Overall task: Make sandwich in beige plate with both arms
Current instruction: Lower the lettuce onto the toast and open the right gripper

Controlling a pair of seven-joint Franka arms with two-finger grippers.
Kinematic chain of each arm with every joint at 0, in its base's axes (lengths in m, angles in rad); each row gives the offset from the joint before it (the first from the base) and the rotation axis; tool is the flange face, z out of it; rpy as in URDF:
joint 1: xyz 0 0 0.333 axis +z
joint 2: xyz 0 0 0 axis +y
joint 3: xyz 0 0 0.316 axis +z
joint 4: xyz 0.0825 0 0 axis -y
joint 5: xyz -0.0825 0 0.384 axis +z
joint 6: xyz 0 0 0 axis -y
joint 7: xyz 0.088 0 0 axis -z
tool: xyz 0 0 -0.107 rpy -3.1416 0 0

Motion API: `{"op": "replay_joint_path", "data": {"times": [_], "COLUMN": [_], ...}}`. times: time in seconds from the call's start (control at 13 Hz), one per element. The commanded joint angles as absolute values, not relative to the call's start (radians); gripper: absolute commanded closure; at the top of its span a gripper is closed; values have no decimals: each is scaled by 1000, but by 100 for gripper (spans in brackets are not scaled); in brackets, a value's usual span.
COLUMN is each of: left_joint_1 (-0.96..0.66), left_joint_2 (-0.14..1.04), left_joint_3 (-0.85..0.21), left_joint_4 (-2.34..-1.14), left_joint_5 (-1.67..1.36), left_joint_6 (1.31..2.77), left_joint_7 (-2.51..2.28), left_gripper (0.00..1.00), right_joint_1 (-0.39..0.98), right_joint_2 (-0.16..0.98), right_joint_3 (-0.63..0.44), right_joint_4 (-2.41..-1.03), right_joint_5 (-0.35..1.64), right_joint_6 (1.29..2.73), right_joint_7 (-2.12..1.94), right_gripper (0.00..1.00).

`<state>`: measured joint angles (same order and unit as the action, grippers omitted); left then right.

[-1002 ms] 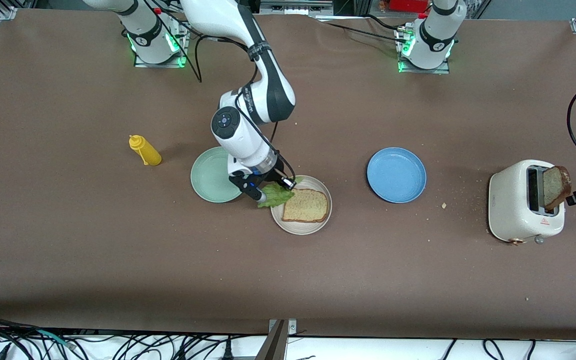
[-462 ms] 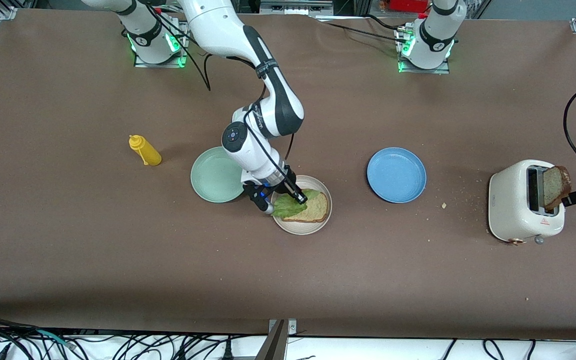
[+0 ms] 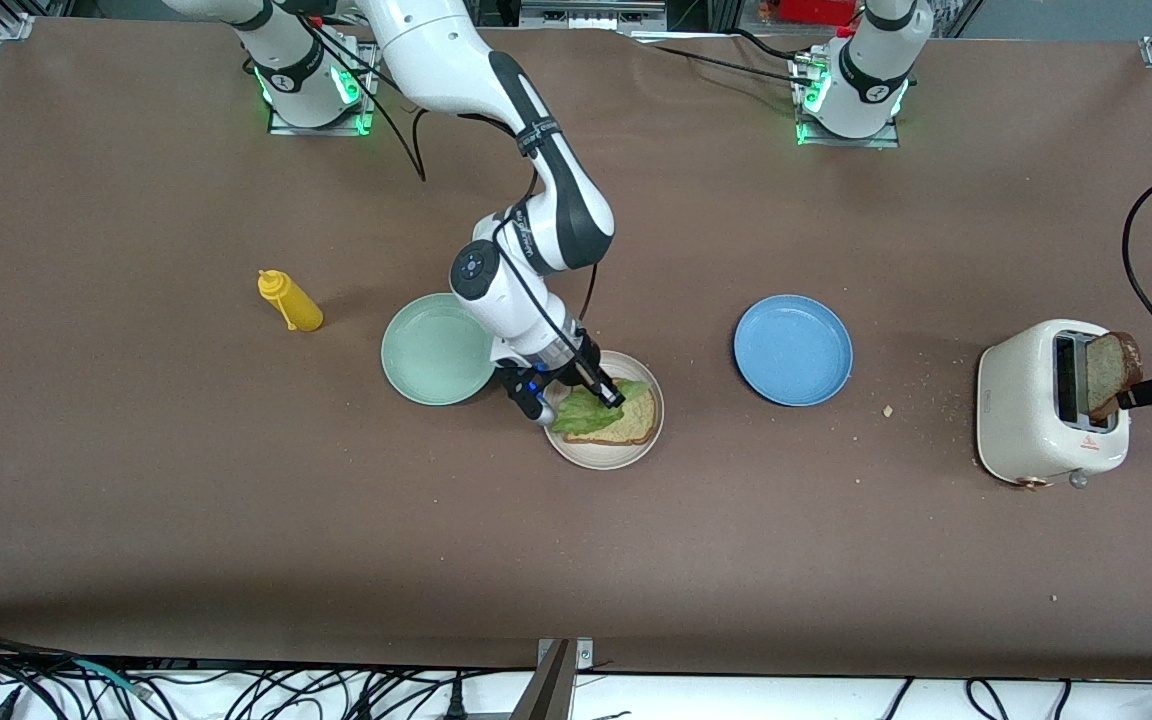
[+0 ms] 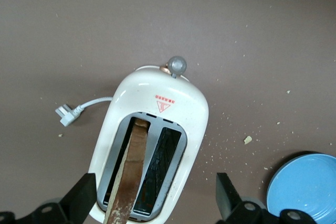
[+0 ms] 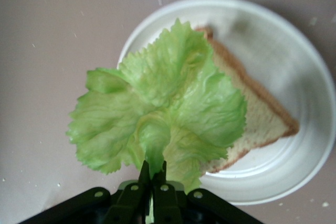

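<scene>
Your right gripper (image 3: 576, 392) pinches 1 lettuce leaf (image 3: 596, 410) by its stem, the leaf fanning away from the fingers over 1 bread slice (image 3: 633, 420) lying flat on the beige plate (image 3: 604, 455). Your left gripper (image 4: 152, 203) is spread wide over the toaster (image 3: 1048, 400), where a 2nd bread slice (image 3: 1108, 372) stands upright in a slot. Beside the beige plate sit 1 mint-green plate (image 3: 433, 350) and 1 blue plate (image 3: 793, 349).

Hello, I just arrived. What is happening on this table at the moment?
The robot is making a sandwich. The right gripper, shut on a lettuce leaf, holds it over the bread slice lying in the beige plate. The left gripper is open above the toaster, with its fingers on either side of a second slice standing in one slot. The green plate and the blue plate hold nothing.
</scene>
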<state>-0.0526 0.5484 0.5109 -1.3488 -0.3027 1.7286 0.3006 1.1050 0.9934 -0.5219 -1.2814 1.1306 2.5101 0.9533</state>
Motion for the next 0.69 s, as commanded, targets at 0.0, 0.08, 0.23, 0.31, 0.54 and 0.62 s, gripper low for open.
{"op": "replay_joint_path", "data": {"times": [0.0,0.08,0.23,0.31,0.54,0.62], "left_joint_1": [-55,-57,-52,-51,-51,-51], "left_joint_2": [537,535,537,538,538,540], "left_joint_3": [508,509,509,509,509,509], "left_joint_4": [-1405,-1420,-1427,-1434,-1473,-1476], "left_joint_5": [-232,-224,-222,-222,-222,-221], "left_joint_6": [1755,1772,1776,1778,1801,1801], "left_joint_7": [324,343,400,422,433,433], "left_gripper": [0,0,0,0,7,17], "right_joint_1": [1060,1057,1052,1042,1023,1019], "right_joint_2": [1025,1025,1029,1031,1020,1002], "right_joint_3": [-457,-453,-453,-453,-462,-477], "right_joint_4": [-1244,-1246,-1249,-1247,-1243,-1243], "right_joint_5": [1152,1151,1147,1146,1141,1140], "right_joint_6": [2540,2540,2536,2533,2478,2435], "right_joint_7": [974,973,968,965,965,963], "right_gripper": [100,100,82,29,5,3]}}
